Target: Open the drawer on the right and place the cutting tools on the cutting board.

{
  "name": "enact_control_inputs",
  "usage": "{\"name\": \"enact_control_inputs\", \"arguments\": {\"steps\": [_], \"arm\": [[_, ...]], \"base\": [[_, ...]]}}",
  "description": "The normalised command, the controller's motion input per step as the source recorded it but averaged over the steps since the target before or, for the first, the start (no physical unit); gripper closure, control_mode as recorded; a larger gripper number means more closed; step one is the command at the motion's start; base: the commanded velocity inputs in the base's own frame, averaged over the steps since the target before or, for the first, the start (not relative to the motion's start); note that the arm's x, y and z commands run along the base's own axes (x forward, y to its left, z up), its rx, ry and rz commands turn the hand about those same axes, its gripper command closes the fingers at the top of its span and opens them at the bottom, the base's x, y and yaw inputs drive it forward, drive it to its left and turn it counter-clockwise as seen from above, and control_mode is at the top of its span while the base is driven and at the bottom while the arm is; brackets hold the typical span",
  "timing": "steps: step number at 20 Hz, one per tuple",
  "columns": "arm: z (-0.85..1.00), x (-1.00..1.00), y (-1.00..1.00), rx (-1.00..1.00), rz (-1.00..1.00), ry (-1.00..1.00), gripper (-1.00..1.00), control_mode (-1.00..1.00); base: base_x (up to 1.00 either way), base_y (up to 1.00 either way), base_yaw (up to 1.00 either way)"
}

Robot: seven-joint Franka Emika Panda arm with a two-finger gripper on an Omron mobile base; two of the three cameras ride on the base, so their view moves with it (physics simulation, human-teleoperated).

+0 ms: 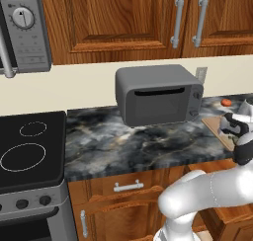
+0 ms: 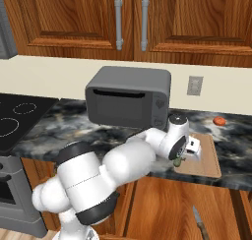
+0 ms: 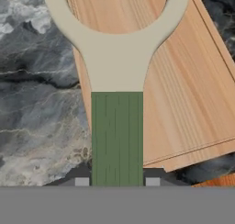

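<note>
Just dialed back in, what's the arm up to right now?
The gripper is shut on the green-handled tool, a peeler-like utensil with a pale forked head, and holds it over the near edge of the cutting board on the dark marbled counter. It is not yet set down. A silvery-grey tool lies lower down in the right base view, apparently in the opened drawer.

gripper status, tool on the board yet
Gripper shut on green-handled tool. Tool held over cutting board, not yet down. Nothing in the way.

The hand (image 3: 117, 182) grips a green-handled tool (image 3: 117, 136) above the cutting board (image 3: 183, 94).
</note>
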Motion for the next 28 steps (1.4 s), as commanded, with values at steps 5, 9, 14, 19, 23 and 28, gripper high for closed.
{"name": "enact_control_inputs", "arguments": {"steps": [5,9,14,19,23,28], "arm": [[0.0,0.04,-0.03,0.0,0.01,0.01,1.0,-1.0],[0.0,0.09,-0.32,0.01,0.01,0.0,1.0,-1.0],[-0.08,0.2,-0.36,0.01,0.03,0.0,1.0,-1.0],[-0.12,0.34,-0.25,0.0,0.01,0.0,1.0,-1.0],[-0.13,0.52,-0.16,0.0,0.0,0.0,1.0,-1.0],[-0.09,0.74,-0.01,0.0,0.0,0.01,-1.0,-1.0]], "base": [[0.0,0.0,0.0],[0.0,0.0,0.0],[0.0,0.0,0.0],[0.0,0.0,0.0],[0.0,0.0,0.0],[0.0,0.0,0.0]]}}
